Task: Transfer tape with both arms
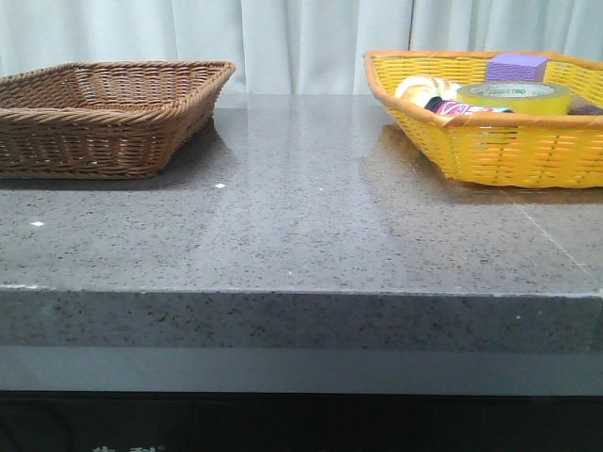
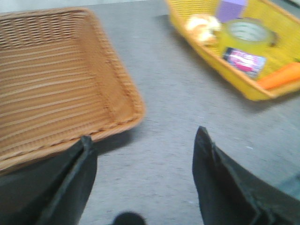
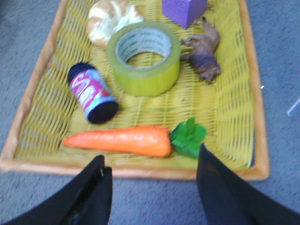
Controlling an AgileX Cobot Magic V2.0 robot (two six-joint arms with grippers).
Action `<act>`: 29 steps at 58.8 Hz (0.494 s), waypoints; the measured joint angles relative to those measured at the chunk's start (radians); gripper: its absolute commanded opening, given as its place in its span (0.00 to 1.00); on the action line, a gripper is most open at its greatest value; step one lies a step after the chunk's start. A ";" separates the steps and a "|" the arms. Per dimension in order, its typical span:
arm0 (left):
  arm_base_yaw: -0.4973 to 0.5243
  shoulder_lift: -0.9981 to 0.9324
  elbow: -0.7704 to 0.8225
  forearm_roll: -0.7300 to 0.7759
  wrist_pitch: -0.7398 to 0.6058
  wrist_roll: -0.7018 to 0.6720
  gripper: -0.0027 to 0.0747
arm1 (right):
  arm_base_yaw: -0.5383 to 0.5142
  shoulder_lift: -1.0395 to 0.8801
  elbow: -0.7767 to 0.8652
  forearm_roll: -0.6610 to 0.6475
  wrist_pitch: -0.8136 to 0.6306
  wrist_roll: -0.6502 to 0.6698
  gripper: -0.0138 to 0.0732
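The tape (image 3: 144,57), a wide yellow roll with a white core printed in green, lies flat in the yellow basket (image 3: 37,65). It shows in the front view as the tape (image 1: 513,96) at the table's right and in the left wrist view as the tape (image 2: 245,35). My right gripper (image 3: 151,158) hangs open over the basket's near rim, short of the tape, nothing between its fingers. My left gripper (image 2: 143,136) is open over bare table beside the brown basket (image 2: 56,84). Neither arm shows in the front view.
The yellow basket also holds a carrot (image 3: 119,140), a pink-and-blue can (image 3: 92,93), a purple cube (image 3: 183,10), a bread piece (image 3: 110,18) and a brown lump (image 3: 205,49). The brown wicker basket (image 1: 104,113) stands at the table's left. The grey table (image 1: 301,226) lies between the baskets.
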 measured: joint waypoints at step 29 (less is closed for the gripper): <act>-0.314 0.000 0.000 -0.010 -0.053 0.004 0.61 | -0.058 0.534 -0.485 0.037 0.221 0.008 0.64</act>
